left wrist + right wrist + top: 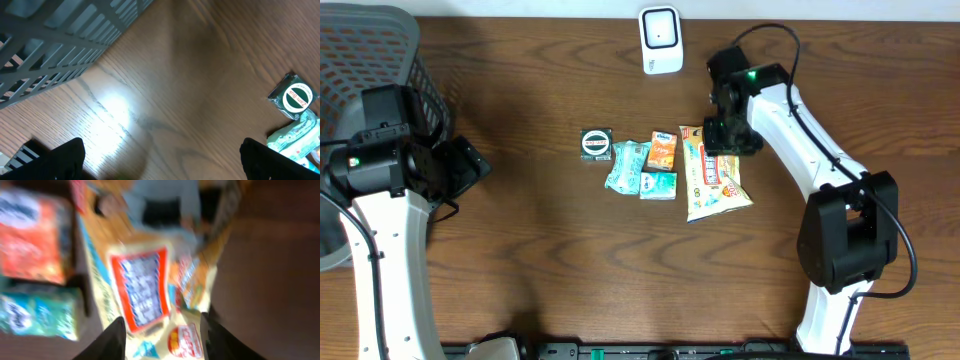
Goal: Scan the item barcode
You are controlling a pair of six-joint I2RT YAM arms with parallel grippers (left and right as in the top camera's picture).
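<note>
We take the yellow snack bag (pixel 715 180) to be the item in hand, since the right pincer (pixel 725 135) hangs right over its far end. The bag lies flat near the middle of the table (pixel 550 240). Its long axis runs from the far edge toward the near edge, and the near end leans a little toward the right edge.

The wrist view is blurred. Even so, we see the two fingers (pixel 116 340) parted, with the bag's printed face showing in the gap, so this pincer grasps nothing. We cannot tell whether the tips touch the film.

The scanner (pixel 661 40) stands at the far edge, a little to the left of that pincer and apart from it. We judge that the coming move depends on closing across the bag's far end and carrying it the short way to the scanner.

The left pincer (pixel 162 157) is spread wide and empty. It is by the left edge beside the basket (pixel 370 60), well apart from the bag, so the right arm is plainly the nearer. A row of small packets (pixel 640 160) lies just left of the bag.
</note>
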